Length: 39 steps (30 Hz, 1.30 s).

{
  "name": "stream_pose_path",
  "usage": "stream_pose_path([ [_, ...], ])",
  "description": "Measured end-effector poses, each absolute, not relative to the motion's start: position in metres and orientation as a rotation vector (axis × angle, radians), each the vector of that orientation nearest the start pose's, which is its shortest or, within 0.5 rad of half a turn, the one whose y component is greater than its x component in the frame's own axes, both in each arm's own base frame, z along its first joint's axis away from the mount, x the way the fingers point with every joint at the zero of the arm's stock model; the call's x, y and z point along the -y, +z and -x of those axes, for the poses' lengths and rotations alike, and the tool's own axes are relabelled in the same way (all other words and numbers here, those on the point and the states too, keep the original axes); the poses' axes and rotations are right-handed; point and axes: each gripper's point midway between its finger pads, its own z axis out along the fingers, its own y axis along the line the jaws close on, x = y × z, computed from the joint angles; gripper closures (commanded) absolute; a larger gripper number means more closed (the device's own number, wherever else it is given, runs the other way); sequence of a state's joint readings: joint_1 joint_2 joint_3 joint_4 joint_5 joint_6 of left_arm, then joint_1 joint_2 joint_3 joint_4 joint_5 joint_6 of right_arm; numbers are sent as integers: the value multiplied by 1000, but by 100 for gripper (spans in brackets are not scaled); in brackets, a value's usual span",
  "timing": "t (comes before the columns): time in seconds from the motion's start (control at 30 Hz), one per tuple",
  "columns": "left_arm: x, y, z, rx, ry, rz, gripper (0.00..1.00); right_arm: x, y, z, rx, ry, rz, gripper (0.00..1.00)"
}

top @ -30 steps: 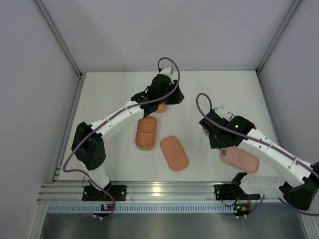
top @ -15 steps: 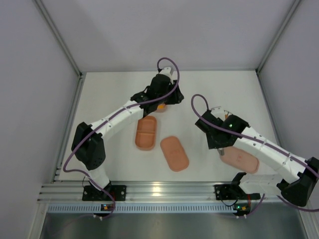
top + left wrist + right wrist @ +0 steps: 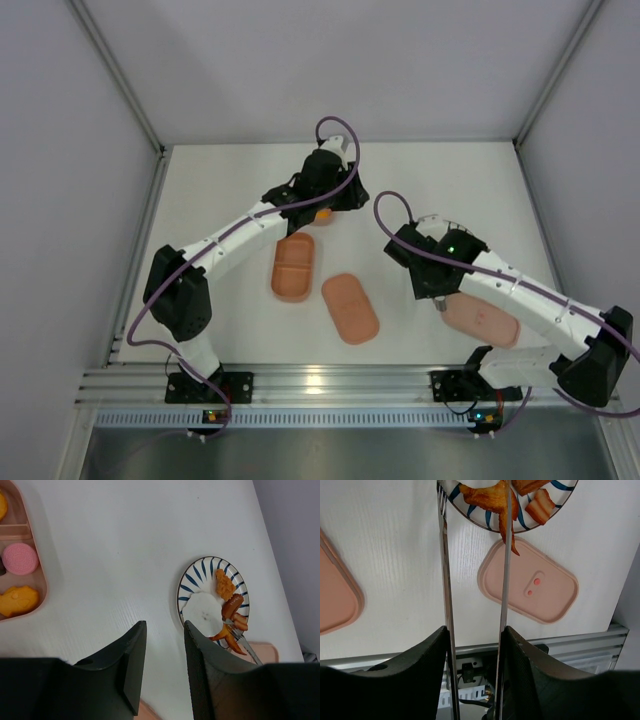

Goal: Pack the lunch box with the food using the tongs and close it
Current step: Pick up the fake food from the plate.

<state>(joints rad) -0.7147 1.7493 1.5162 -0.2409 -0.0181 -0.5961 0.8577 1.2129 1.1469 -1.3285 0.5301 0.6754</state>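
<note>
right gripper clamps one tongs; left gripper apart; two lids, one plate.

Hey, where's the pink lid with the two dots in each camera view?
Top external: the pink lid lies at the table's near right, partly under the right arm.
Left wrist: a pink sliver at lower right, beyond the striped plate.
Right wrist: whole, centre-right, just below the plate.
Landmark: the striped plate, in both wrist views; from above I cannot pick it out.
</note>
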Motion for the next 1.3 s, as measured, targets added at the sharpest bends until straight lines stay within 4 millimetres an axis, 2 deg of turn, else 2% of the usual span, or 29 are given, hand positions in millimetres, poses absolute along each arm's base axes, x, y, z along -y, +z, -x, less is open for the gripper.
stream_pose_path([
  [0.6,360,229,-384,-2141,-783,-116,59,-102,170,-174,-2598,-340,189,53],
  [1.3,358,229,-385,-2141,-781,-112,58,-103,161,-179,-2598,-425,202,52],
])
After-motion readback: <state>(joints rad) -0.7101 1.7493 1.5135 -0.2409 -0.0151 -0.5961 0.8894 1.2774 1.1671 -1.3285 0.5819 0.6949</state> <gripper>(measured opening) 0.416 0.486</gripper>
